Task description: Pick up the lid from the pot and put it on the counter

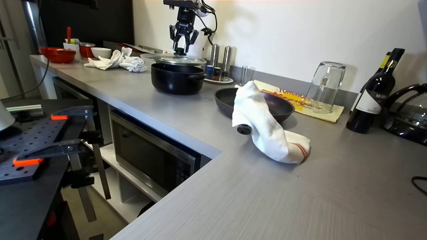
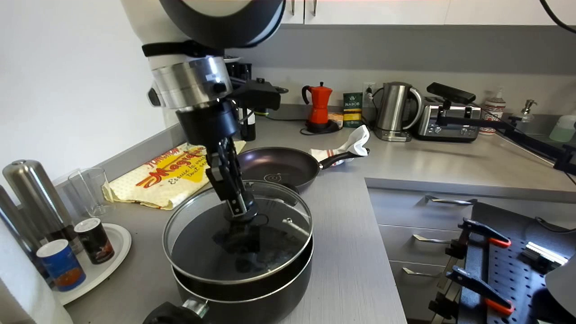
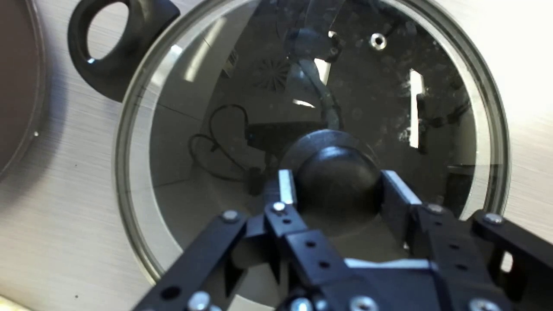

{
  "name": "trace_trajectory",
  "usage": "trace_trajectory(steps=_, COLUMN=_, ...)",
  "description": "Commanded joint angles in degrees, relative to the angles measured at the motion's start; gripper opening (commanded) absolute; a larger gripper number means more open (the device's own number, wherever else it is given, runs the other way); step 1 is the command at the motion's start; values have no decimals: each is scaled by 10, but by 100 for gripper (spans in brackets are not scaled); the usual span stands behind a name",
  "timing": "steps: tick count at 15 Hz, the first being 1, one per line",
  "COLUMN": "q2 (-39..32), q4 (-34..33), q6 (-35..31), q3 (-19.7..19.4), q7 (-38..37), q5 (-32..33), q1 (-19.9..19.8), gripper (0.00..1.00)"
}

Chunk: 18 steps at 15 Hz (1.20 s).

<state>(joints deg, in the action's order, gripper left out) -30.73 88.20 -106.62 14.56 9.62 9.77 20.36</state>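
Observation:
The lid (image 1: 181,60) is round and see-through with a metal rim and a dark knob (image 3: 339,179). My gripper (image 1: 181,50) points down and is shut on the knob, with one finger on each side in the wrist view (image 3: 337,190). The lid is slightly above the black pot (image 1: 176,80), with a narrow gap between lid and rim. It also shows raised in an exterior view (image 2: 193,247), over the pot (image 2: 274,299). The pot stands on the grey counter (image 1: 260,196). The lid covers most of the pot in the wrist view.
A dark frying pan (image 2: 283,166) stands close to the pot, its handle under a white cloth (image 1: 263,130). A yellow printed cloth (image 2: 166,175), a drinking glass (image 2: 92,191) and a white plate with cups (image 2: 112,261) lie along the wall. White cloths (image 1: 116,61) lie past the pot.

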Motion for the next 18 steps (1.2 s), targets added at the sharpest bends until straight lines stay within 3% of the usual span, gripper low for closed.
trace_trajectory(steps=1, q2=46, q4=15, q6=14, q3=-12, q7=-19, q5=14, q1=2, gripper=25)
trace_trajectory(steps=9, q2=106, q4=73, q6=1, q3=-51, q7=-42, q5=12, q1=-47, gripper=25)
trace_trajectory(steps=18, q2=190, q4=201, q6=-50, q3=-89, q7=-42, q5=-20, q1=-138, gripper=25)
